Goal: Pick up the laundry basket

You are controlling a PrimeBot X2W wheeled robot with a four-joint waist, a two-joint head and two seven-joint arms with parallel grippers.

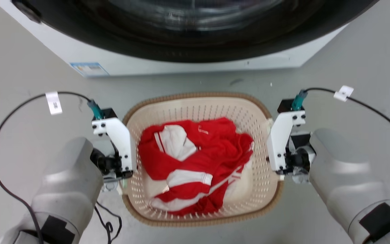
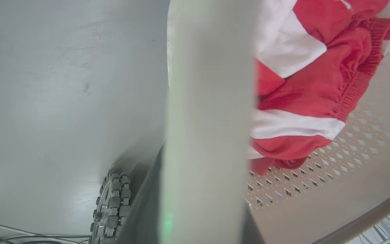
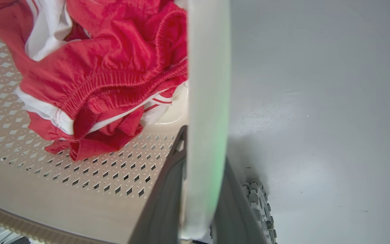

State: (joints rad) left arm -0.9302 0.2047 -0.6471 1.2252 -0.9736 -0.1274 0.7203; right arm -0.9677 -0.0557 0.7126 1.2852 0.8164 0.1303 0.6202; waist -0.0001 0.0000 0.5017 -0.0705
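Fingers point(image 3: 161, 203) apparently clamp the laundry basket point(image 1: 198, 98) handles point(image 2: 208, 101).

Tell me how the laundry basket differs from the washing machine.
The laundry basket is cream, perforated and brown-rimmed; the washing machine is smooth white with a dark round door. The basket is far smaller, whole in the head view; the machine runs off its top edge. The basket holds red-and-white clothes, with the left claw and right claw at its sides; nothing touches the machine. Both are pale-bodied.
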